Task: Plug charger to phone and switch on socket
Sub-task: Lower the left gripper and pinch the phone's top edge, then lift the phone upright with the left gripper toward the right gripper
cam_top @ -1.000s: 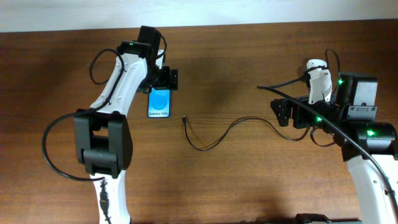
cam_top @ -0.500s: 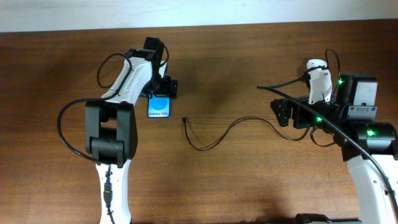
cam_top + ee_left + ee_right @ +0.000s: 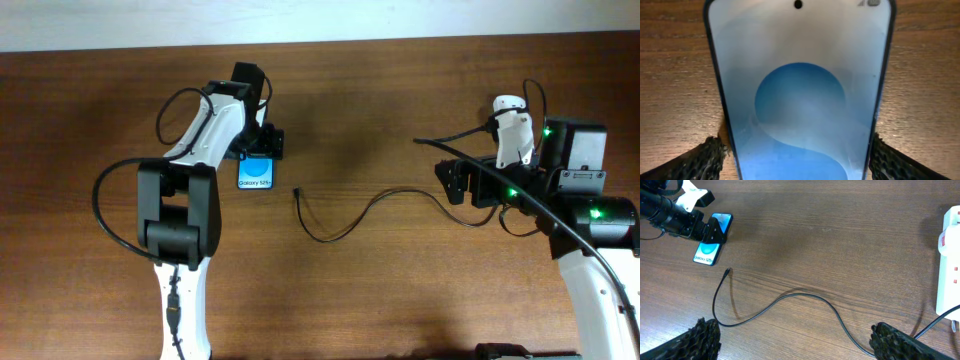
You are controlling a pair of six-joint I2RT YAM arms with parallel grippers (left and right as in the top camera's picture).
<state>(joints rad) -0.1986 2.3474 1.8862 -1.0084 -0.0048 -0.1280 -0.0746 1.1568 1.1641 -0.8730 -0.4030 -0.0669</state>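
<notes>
The phone [image 3: 256, 172] lies flat on the table, blue screen up. It fills the left wrist view [image 3: 800, 100] and shows small in the right wrist view [image 3: 712, 239]. My left gripper [image 3: 258, 145] is open and straddles the phone's middle, with a finger [image 3: 797, 150] close beside each long edge. The charger [image 3: 350, 222] is a thin black cable curving across the table's middle, and its plug tip [image 3: 297, 190] lies just right of the phone. The cable also shows in the right wrist view [image 3: 790, 296]. My right gripper [image 3: 455, 182] is open and empty above the cable's right part [image 3: 795, 335]. The white socket [image 3: 512, 130] lies at the right [image 3: 950, 260].
The robots' black cables run around the right arm [image 3: 580, 200]. The left arm [image 3: 180, 200] reaches from the front left over the wooden table [image 3: 380, 120]. The table's far edge meets a white wall.
My left gripper has moved toward the phone and now straddles its middle; the left arm's elbow swung right. The right arm and the cable have not moved.
</notes>
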